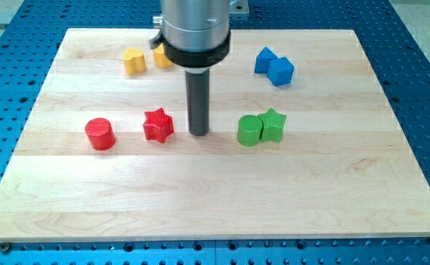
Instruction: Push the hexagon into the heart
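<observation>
- The yellow heart [133, 62] is seen near the worktop's top edge, left of centre.
- Just to its right, a second yellow block [161, 57] is half hidden behind the arm's housing; it is judged to be the hexagon, though its shape cannot be made out.
- No fingers are fitted, so nothing can be spread, pressed together or pinched; only the rod is present, and my tip [199, 134] is set down mid-board between the red star [157, 124] and the green cylinder [249, 130], touching neither.
- The tip is well apart from both yellow blocks.
- The hexagon is expected to be light, rigid and quick to slide on the smooth wood, and liable to turn if struck off-centre.
- It cannot be gripped; contact would best be made on its right face, so that it is driven leftward.
- The heart may be shoved along once met.
</observation>
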Robot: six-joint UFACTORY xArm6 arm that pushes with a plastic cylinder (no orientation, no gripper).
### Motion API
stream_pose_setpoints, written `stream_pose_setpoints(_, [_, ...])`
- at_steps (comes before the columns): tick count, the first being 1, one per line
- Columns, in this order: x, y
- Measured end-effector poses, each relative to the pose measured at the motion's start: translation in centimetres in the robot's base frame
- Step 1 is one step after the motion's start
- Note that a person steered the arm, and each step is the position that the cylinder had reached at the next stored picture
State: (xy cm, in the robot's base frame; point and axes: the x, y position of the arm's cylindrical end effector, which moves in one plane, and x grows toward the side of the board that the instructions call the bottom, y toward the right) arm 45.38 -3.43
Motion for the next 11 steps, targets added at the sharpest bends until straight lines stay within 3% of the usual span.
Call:
stream_pose_setpoints(2, [-0.4,-5.4])
stream_pose_setpoints(4, [-12.2,-7.4])
stream_pose_setpoints(5, [-12.6,-5.5])
stream_pose_setpoints(6, [-14.9,1.8])
stream_pose_setpoints(7, [-19.5,2.6])
stream_pose_setpoints(10, [-18.7,-5.0])
stream_pose_setpoints(11, [-18.5,0.8])
